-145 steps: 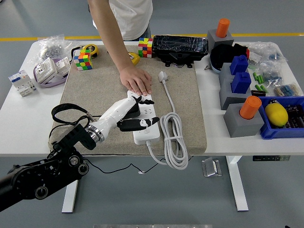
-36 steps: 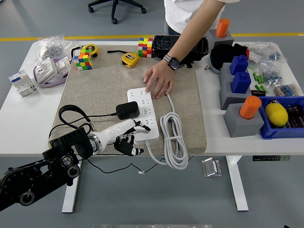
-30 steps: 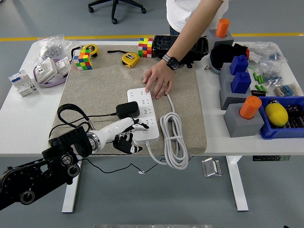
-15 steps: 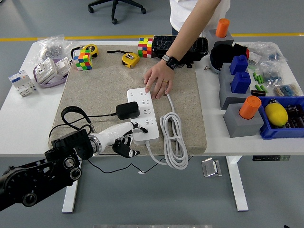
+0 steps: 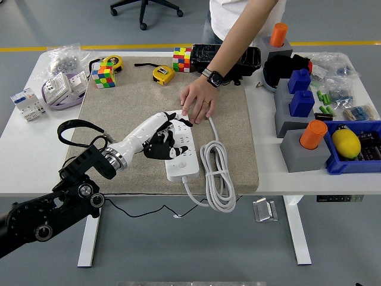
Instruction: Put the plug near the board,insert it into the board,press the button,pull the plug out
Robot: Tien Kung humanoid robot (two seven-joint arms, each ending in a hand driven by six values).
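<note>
The left hand (image 5: 162, 134) was down at the near end of the power strip (image 5: 180, 146) half a second ago, and now it has gone up and sits over the black plug (image 5: 159, 145), which was sitting in the strip with nothing on it. I think this means the button press is done and the robot is now going for the last step, pulling the plug out. The fingers (image 5: 177, 124) curl down around the plug, but I cannot tell if they really squeeze it yet. The plug is right under the hand, mostly hidden, and looks like a small dark block that has not come out of the strip. The strip is long and white, lying on a tan mat (image 5: 119, 113) on the table (image 5: 27, 143). Just past the fingertips, a person's hand (image 5: 198, 101) presses on the far end of the strip. Its thick white cord (image 5: 217, 173) lies coiled on the other side of the strip from the hand.
</note>
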